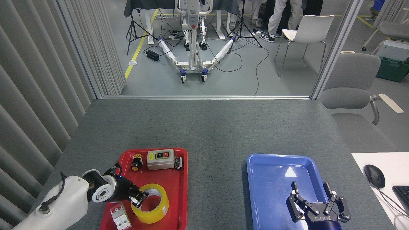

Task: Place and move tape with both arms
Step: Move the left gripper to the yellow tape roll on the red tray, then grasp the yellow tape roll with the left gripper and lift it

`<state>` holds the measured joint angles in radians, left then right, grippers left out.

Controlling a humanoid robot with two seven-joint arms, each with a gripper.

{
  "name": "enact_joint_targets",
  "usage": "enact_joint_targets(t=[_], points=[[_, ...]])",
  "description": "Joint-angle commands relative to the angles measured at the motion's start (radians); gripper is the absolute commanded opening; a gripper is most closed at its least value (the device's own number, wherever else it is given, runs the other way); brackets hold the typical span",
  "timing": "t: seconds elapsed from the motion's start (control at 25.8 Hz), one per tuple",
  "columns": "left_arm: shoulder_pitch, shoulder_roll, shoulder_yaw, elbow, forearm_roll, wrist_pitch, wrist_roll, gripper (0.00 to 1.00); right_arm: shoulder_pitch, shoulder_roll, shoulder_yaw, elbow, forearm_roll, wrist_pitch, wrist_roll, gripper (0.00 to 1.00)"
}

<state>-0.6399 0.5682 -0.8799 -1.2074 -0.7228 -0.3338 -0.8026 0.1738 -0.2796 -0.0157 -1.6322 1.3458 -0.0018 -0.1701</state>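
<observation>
The tape (pixel 150 203) lies in the red tray's (pixel 179 204) near half, left end effector (pixel 140 198) clamping its rim. Right end effector (pixel 312 198) hangs spread open over the blue tray's (pixel 271 179) near edge.

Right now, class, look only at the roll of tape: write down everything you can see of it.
The tape is a wide roll of glossy, translucent yellow packing tape with a white inner core ring. It sits in the near part of the red tray, hole facing mostly upward and slightly tilted. The left gripper meets its left rim, one finger reaching into the hole, seemingly pinching the wall. A white breaker-like part lies close on its left, apart from it.
</observation>
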Motion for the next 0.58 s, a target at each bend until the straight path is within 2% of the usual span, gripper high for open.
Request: enact_joint_targets(t=[0.0, 0.08, 0.23, 0.31, 0.39, 0.54], points=[[-0.012, -0.004, 0.033, -0.020, 0.008, -0.031, 0.003, 0.00, 0.003, -0.001, 0.005, -0.001, 0.003, -0.004, 0.000, 0.99], [-0.009, -0.025, 0.113, -0.027, 0.019, -0.093, 0.013, 0.00, 0.004, -0.001, 0.008, -0.001, 0.003, -0.009, -0.002, 0.99], [0.032, -0.114, 0.325, -0.058, 0.036, -0.266, 0.051, 0.00, 0.004, -0.001, 0.006, -0.001, 0.003, -0.058, -0.005, 0.99], [0.080, -0.200, 0.412, -0.075, 0.046, -0.341, 0.077, 0.00, 0.006, 0.000, 0.003, -0.001, 0.003, -0.058, -0.005, 1.00], [0.106, -0.315, 0.484, -0.063, 0.049, -0.441, 0.105, 0.00, 0.006, 0.000, 0.002, -0.001, 0.003, -0.050, -0.005, 0.99], [0.140, -0.467, 0.559, -0.012, 0.052, -0.452, 0.169, 0.00, 0.012, 0.003, 0.002, -0.001, 0.003, -0.038, -0.005, 0.99]])
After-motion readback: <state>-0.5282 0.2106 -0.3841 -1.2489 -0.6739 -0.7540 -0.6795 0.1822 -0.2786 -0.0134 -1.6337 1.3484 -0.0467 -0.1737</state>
